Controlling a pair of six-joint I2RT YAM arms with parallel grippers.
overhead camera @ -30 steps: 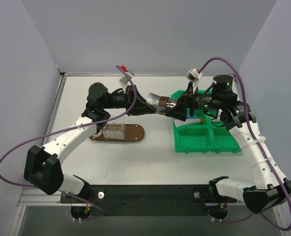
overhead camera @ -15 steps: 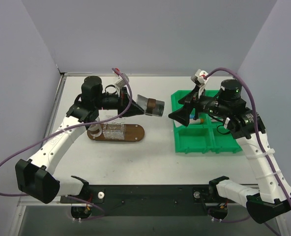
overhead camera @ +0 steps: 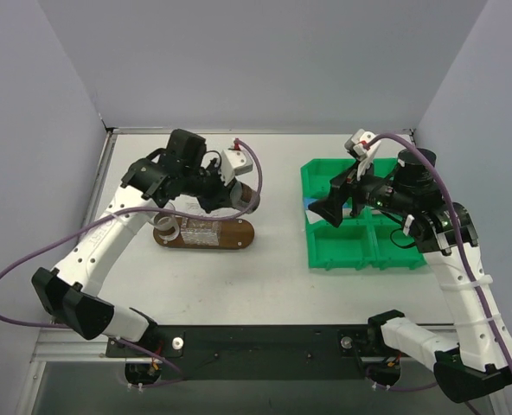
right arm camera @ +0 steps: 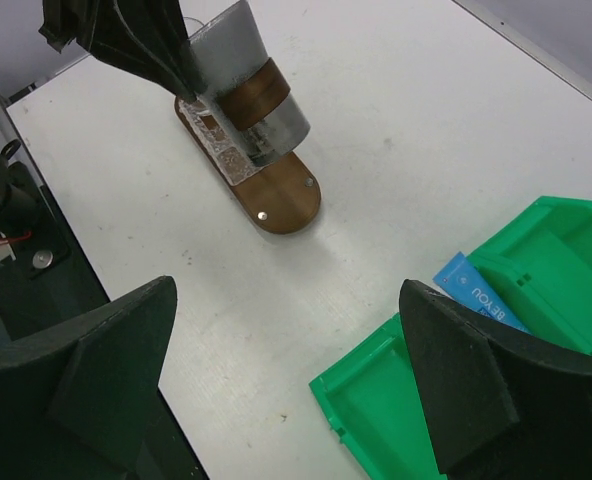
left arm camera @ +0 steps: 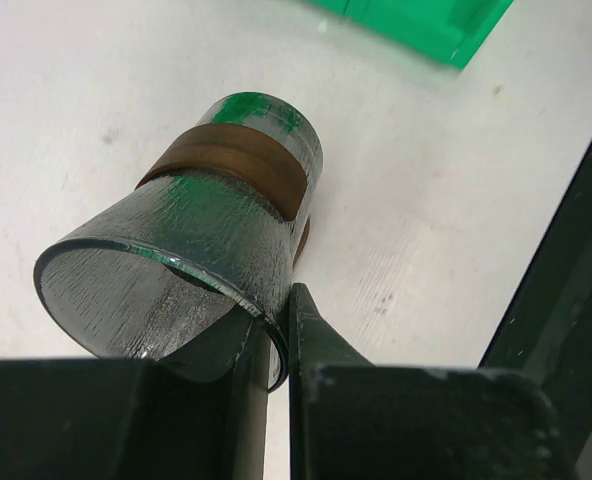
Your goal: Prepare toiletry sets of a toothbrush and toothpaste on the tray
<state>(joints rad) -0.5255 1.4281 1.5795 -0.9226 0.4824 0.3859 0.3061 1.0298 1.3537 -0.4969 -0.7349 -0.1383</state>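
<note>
White tabletop point(overhead camera: 273, 268): left fingers point(left arm camera: 316, 345) pinch clear cup point(left arm camera: 216, 230) at rim; right fingers point(right arm camera: 106, 370) spread, empty, by green bin point(right arm camera: 376, 400) holding toothpaste point(right arm camera: 476, 295).

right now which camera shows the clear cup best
Left wrist: the clear cup is large in the frame, rim pinched by the left gripper. Right wrist shows it smaller, near the tray; top external shows little of it.

pale lavender walls point(overhead camera: 273, 52) enclose a white table point(overhead camera: 273, 268).

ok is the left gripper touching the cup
Touching. The left wrist view shows the left gripper clamped on the rim of the cup, one side inside the wall and one outside.
</note>
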